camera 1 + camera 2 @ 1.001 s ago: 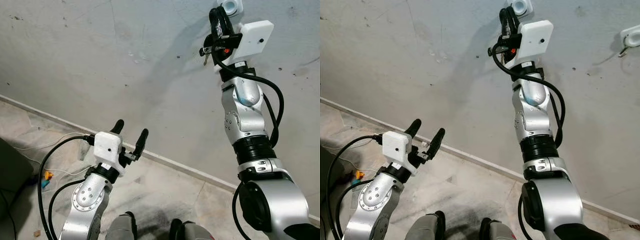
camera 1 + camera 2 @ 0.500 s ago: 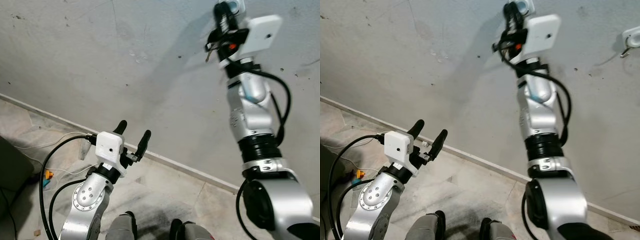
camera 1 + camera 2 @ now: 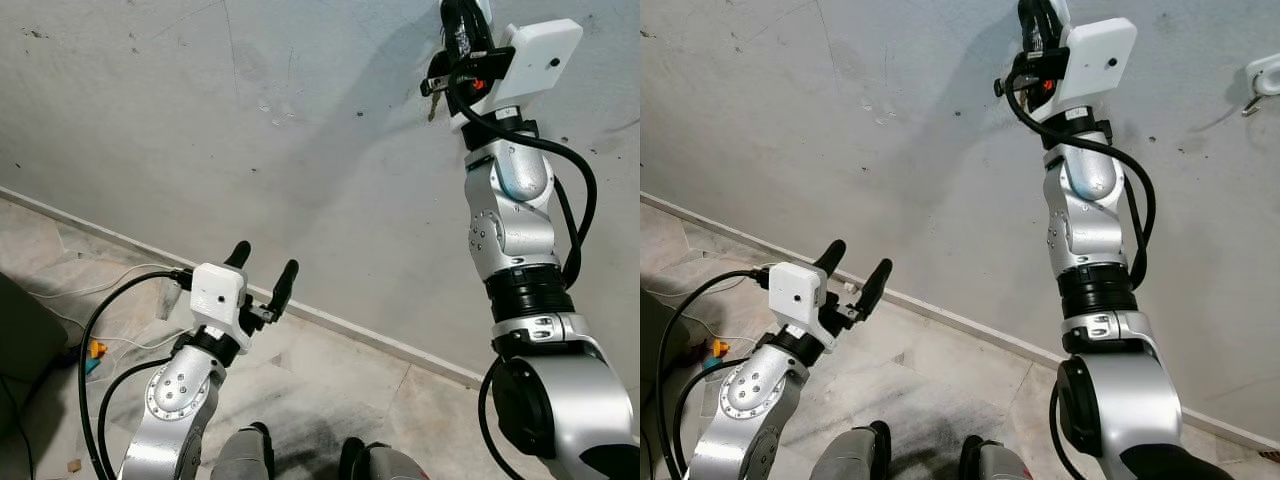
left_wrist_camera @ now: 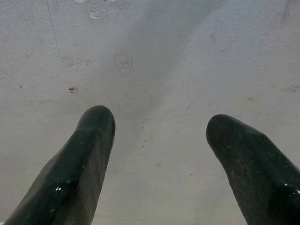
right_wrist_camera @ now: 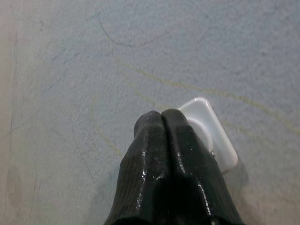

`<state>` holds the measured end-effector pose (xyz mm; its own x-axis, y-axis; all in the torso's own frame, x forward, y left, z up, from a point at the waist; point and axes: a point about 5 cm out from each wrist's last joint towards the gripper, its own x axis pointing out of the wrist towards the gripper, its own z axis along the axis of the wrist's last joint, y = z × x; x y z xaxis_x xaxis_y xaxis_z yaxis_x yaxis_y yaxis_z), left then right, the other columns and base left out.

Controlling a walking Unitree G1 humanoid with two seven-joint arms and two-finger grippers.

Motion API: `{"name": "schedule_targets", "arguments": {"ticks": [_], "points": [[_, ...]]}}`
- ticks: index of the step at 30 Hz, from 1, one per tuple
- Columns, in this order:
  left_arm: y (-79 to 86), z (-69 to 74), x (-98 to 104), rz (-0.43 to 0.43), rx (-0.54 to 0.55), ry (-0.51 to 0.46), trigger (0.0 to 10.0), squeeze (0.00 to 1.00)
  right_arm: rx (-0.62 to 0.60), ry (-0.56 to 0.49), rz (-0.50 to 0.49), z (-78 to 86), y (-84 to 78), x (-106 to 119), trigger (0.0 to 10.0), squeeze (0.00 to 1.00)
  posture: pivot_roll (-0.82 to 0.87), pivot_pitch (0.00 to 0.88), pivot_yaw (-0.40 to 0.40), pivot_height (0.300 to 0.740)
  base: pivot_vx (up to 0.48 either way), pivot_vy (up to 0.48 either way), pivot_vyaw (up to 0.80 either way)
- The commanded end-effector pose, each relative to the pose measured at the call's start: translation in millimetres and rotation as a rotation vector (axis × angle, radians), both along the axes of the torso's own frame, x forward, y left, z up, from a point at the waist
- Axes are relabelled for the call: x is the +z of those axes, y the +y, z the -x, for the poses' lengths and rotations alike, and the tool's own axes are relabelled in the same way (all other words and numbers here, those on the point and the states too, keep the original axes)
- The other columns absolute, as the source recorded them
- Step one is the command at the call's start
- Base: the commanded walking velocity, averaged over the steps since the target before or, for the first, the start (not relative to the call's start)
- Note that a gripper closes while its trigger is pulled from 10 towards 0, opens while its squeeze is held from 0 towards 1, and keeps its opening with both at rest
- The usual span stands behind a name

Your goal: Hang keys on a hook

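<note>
Against wall: right gripper [image 5: 161, 117] pressing its closed fingers to the white plastic hook plate [image 5: 213, 136].
Keys: small metal keys [image 3: 433, 104] dangling beside the base of the right gripper's fingers.
Left gripper [image 3: 262, 268]: hovering well below, fingers apart.

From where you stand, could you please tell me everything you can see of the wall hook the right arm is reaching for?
The wall hook shows as a white, glossy, plastic-looking plate with rounded corners, fixed flat on the grey wall. The shut right end effector covers much of it, tips right at its face. The hook's prong is hidden, and I cannot tell whether anything hangs there.
</note>
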<state>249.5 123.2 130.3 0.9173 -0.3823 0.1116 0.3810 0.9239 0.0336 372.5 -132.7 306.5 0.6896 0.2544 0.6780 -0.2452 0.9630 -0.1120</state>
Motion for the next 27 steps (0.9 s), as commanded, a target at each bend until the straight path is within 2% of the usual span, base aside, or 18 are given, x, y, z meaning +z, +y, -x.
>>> {"name": "schedule_targets", "arguments": {"ticks": [1, 7, 15, 20, 27], "points": [[0.4, 1.7, -5, -0.006, -0.001, 0.017, 10.0, 0.0, -0.029, -0.005, -0.026, 1.7, -5.9, -2, 10.0, 0.0, 0.13, 0.169, -0.017, 0.74, 0.0, 0.0, 0.0], [1.7, 2.3, -5, -0.013, 0.005, 0.017, 10.0, 0.0, -0.043, 0.066, -0.026, -0.2, -3.5, -25, 10.0, 0.0, 0.13, 0.168, -0.013, 0.74, 0.0, 0.0, 0.0], [1.8, 2.3, -6, -0.018, 0.005, 0.017, 10.0, 0.0, -0.057, 0.109, -0.03, -0.8, -1.6, -39, 10.0, 0.0, 0.13, 0.168, -0.009, 0.74, 0.0, 0.0, 0.0], [2.6, 2.7, -7, -0.021, 0.007, 0.021, 10.0, 0.0, -0.087, 0.139, -0.064, -3.3, -8.3, -44, 10.0, 0.0, 0.13, 0.166, -0.01, 0.74, 0.0, 0.0, 0.0], [2.9, 2.8, -7, -0.022, 0.011, 0.022, 10.0, 0.0, -0.113, 0.207, -0.166, -8.2, -19.3, -53, 10.0, 0.0, 0.13, 0.165, -0.01, 0.74, 0.0, 0.0, 0.0]]}}
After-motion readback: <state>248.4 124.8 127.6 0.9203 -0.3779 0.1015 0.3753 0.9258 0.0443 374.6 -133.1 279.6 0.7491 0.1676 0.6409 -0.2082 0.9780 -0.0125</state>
